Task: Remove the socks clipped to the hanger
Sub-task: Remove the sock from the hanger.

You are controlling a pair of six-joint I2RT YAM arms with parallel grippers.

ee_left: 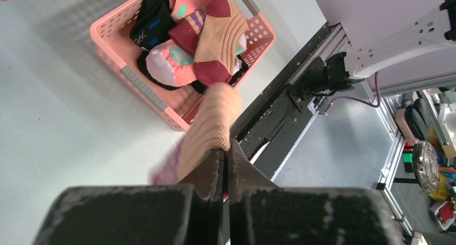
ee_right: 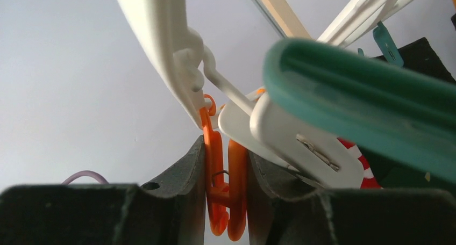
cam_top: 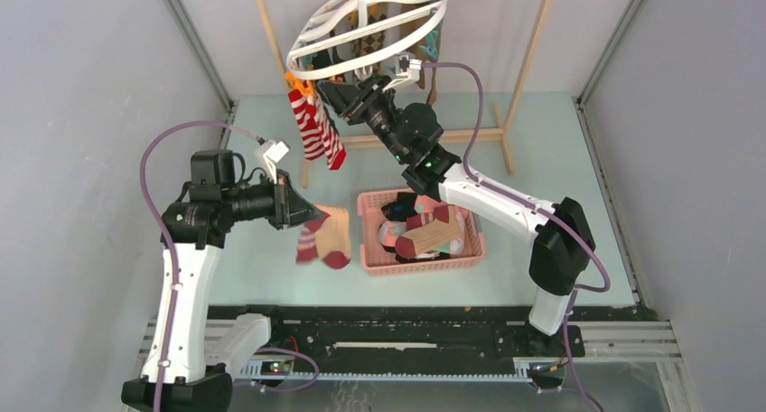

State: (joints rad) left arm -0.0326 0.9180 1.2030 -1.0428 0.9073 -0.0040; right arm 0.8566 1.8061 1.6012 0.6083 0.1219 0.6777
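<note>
Squeezing orange clothespin w/ R tool; L tool pinches tan sock.

A pale mint desk fills the floor of a boxed-in cell. Plain grey-white panels close it in: a left wall, a right wall and a back wall, joined at the rear corners by slanting aluminium posts. A light wooden rack stands at the back of the desk. The light is soft and even, with faint shadows. Beyond the desk's near edge lies a grey floor, and at its far side some blurred clutter, possibly stored equipment.
</note>
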